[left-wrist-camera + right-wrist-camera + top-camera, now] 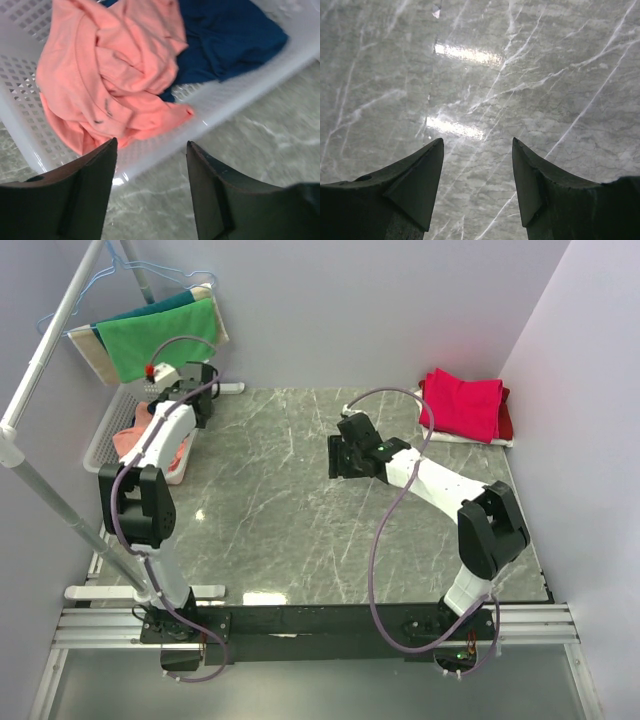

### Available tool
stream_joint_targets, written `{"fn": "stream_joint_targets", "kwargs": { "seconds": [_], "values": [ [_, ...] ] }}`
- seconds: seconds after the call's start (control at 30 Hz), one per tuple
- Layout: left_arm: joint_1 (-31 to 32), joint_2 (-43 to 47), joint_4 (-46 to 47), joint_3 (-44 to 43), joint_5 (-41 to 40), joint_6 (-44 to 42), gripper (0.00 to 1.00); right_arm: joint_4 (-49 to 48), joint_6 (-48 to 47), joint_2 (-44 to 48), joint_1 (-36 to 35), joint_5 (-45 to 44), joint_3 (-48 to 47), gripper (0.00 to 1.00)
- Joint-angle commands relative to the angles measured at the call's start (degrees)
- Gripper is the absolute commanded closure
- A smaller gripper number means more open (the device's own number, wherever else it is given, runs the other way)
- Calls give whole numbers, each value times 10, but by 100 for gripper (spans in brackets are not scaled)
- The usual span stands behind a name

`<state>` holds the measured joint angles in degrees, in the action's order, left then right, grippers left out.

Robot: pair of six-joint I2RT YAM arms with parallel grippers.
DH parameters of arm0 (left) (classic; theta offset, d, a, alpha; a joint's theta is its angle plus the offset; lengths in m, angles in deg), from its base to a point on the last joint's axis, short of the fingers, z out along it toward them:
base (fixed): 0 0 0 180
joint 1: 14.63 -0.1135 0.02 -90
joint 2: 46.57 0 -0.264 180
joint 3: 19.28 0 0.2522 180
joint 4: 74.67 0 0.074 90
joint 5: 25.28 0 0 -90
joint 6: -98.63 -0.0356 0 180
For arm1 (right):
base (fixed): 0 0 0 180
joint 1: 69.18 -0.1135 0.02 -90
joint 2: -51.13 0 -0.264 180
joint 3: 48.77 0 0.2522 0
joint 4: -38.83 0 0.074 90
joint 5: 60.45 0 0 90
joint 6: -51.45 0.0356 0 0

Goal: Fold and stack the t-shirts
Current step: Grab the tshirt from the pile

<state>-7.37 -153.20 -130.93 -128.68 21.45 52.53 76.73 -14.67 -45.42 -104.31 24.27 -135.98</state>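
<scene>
A salmon-orange t-shirt (110, 75) lies crumpled in a white perforated basket (240, 95), with a dark navy t-shirt (225, 35) beside it. In the top view the basket (104, 430) stands at the table's left edge and the salmon shirt (130, 438) shows in it. My left gripper (151, 145) is open and empty, hovering just outside the basket's near rim; it also shows in the top view (200, 390). Folded crimson-pink and red t-shirts (465, 405) are stacked at the far right. My right gripper (477, 142) is open and empty over bare marble, mid-table (345, 455).
A rack with a pole (50, 340) stands at the left, carrying green (160, 335), teal and beige cloths on hangers. The marble table (280, 510) is bounded by walls at the back and right.
</scene>
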Motion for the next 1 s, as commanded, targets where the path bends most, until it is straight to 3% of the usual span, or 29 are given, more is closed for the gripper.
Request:
{"fn": "stream_joint_targets", "kwargs": {
  "seconds": [0.0,0.3,0.63,0.73,0.77,0.83,0.97],
  "values": [
    [-48,-21,-17,-22,34,43,39,5,-16,-8,-5,-5,-22,36],
    [-138,-61,-2,2,81,37,38,17,-16,-29,-4,-12,-43,36],
    [-177,-91,21,34,131,15,40,31,-8,-49,-3,-18,-68,36],
    [-187,-102,27,33,154,3,65,35,-7,-53,-4,-23,-73,36],
    [-188,-104,29,32,164,1,82,36,-6,-55,-4,-22,-78,36],
    [-189,-104,29,32,173,-5,99,40,-6,-57,-4,-24,-80,36],
    [-183,-76,45,47,194,-11,99,41,-3,-60,-4,-22,-86,36]
  ]
}}
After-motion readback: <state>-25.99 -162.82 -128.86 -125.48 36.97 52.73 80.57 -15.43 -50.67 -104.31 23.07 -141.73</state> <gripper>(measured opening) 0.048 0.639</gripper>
